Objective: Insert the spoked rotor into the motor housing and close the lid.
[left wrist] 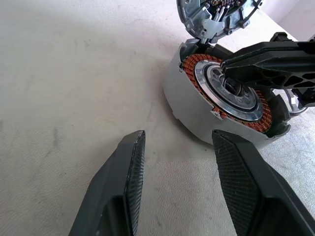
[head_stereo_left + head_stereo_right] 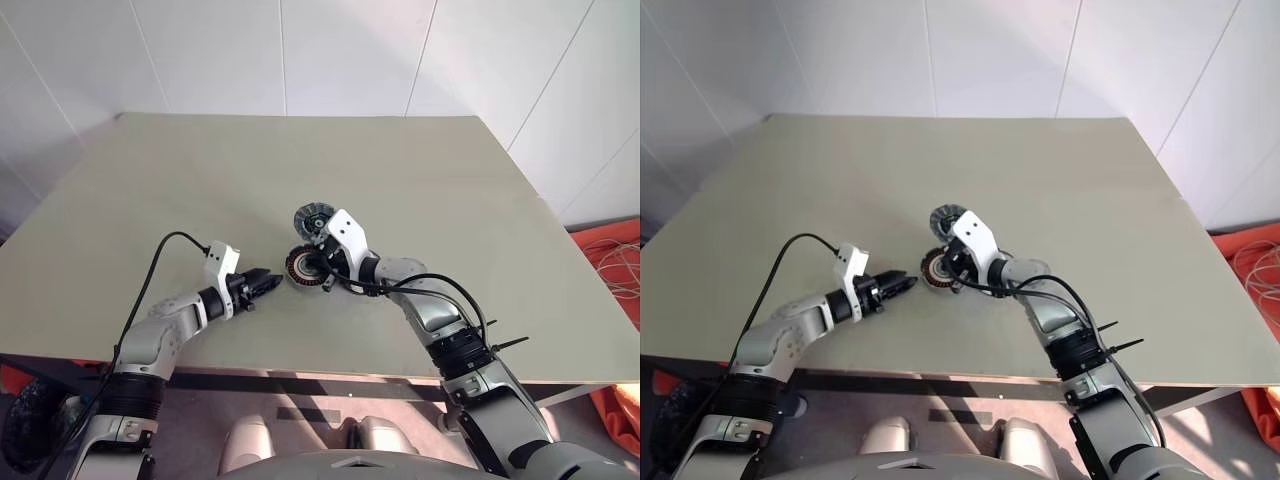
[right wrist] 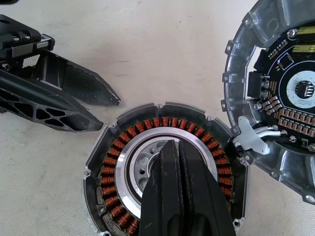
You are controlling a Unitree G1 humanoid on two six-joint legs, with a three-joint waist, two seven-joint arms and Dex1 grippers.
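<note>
The motor housing (image 3: pixel 167 172) lay near the middle of the table (image 2: pixel 420 170), its copper windings uncovered, the rotor already inserted, as I judge. At about twelve o'clock from it, touching its rim, lay a round part with a circuit board (image 3: pixel 280 98), joined by white wires; the closing remained to be done. The right gripper (image 3: pixel 172 162) had its fingers pressed together on the housing hub. The left gripper (image 1: pixel 177 142), fingers apart and empty, waited just beside, at about eight o'clock. The small writing on the board was not readable.

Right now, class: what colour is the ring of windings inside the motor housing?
Copper-red, circling a silver-white hub in the motor housing; clearest in the right wrist view.
</note>
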